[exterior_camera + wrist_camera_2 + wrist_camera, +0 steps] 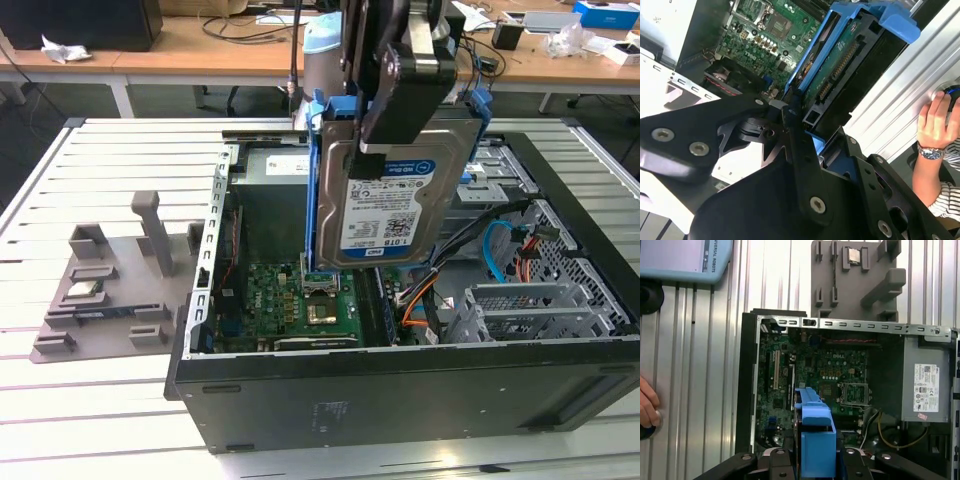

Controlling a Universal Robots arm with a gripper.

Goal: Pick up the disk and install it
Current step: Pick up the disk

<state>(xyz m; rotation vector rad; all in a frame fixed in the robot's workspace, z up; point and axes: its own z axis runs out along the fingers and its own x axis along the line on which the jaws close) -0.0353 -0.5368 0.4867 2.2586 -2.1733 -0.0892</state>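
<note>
Op: Quick pass, the exterior view's left to right?

Ann: Grey fixture tray on the slatted table, with a small chip in one slot, too small to tell more. Next is the open computer case, with the motherboard on its floor. Your disk hangs upright over the board, label facing the camera, blue bracket round its edges.

Op: Gripper?

Ann: Your gripper is clamped on the disk from above. One black finger lies across the label face and the other is hidden behind the drive. Your arm is cut off at the frame's top. The disk's lower edge overlaps the board, so I can't tell whether it touches anything.

Op: Further right?

Ann: Orange and blue cables, then a metal drive cage. The disk hides part of that area.

Op: Wrist views?

Ann: In the second wrist view you see the disk edge-on, connector side showing, with black gripper links blocking much of the case. A hand with a wristwatch grips a round dark object on the table, its arm cut off. In the first wrist view the bracket sits between the fingers and covers the drive body. The grey power supply is in the case, and a hand is half cut by the frame.
</note>
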